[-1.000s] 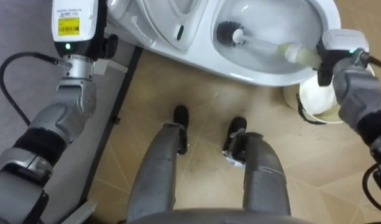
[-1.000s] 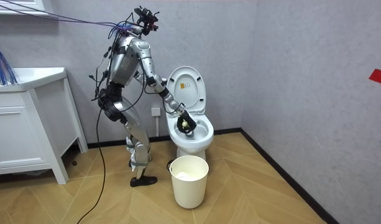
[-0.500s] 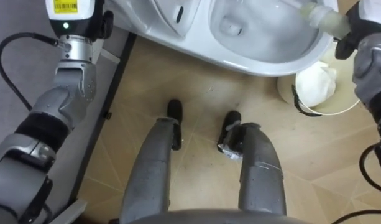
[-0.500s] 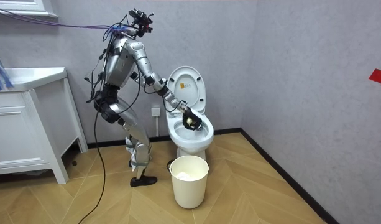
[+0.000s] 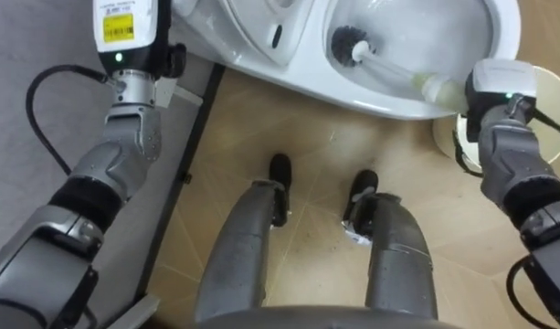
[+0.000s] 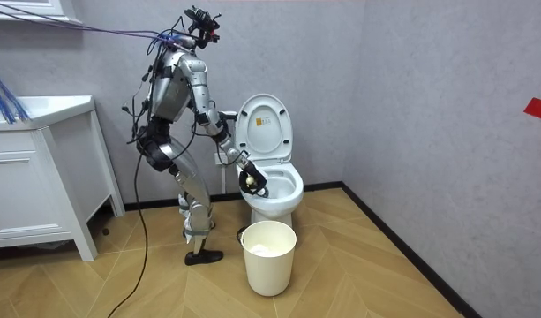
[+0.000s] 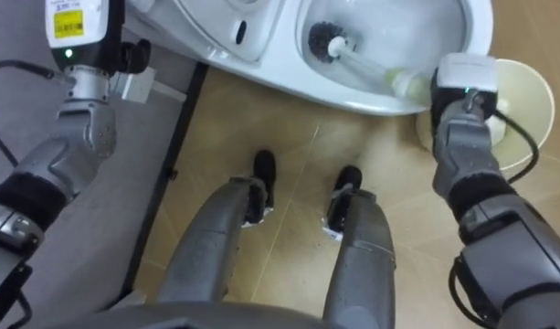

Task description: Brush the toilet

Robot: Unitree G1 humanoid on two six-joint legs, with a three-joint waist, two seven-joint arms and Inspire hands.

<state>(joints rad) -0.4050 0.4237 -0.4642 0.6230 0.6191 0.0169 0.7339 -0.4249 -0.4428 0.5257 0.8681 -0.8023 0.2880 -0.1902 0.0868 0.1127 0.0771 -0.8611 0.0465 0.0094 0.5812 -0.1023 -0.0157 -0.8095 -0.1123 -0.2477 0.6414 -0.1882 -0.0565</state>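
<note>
My right hand (image 5: 495, 108), fingers curled round the thick end of the toilet brush (image 5: 389, 68), rests its bristle head in the bowl of the toilet (image 5: 302, 78); light, stiff and probably wet-slippery, it wants a firm grip there.

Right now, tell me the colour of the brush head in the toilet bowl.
Black. The brush head shows best in the left eye view, inside the white toilet bowl.

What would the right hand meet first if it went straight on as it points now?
Probably the rim of the white ceramic toilet bowl, just beyond the right hand holding the black-headed toilet brush; depth is unclear.
</note>
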